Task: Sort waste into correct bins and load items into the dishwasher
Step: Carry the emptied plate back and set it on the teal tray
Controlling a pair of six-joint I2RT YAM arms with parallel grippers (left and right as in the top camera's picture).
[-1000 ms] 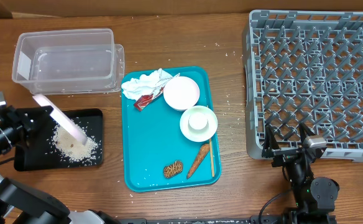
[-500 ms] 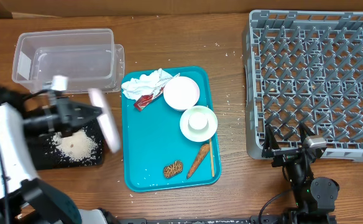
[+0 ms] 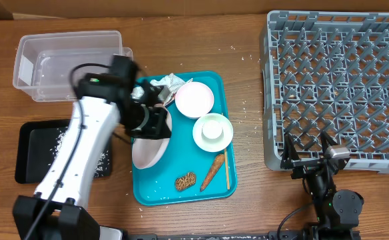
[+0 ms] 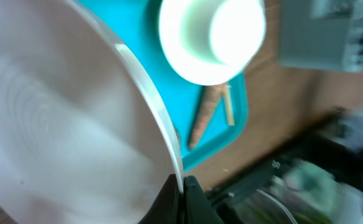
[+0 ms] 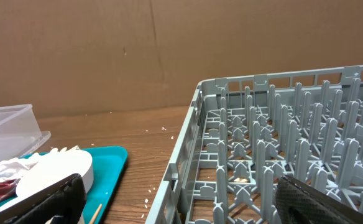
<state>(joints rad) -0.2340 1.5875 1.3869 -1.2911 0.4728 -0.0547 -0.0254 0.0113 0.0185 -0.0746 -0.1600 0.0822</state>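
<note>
Now that rice [image 3: 61, 139] lies on black tray [image 3: 31, 143]: plate [image 3: 148, 148] has swung over teal tray [image 3: 181, 167].
Left claw [image 3: 156, 123]: clamped on plate rim.
Right claw [image 3: 308, 155]: apart, idle.
Next: likely set it on teal tray.

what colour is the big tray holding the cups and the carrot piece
Teal. The tray shows best in the overhead view.

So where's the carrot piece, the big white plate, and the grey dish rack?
carrot-like piece [image 3: 212, 171], overhead view, middle of its length.
large white plate [image 3: 148, 153], overhead view, its lower, uncovered face.
grey dish rack [image 3: 268, 100], overhead view, its left wall.
</note>
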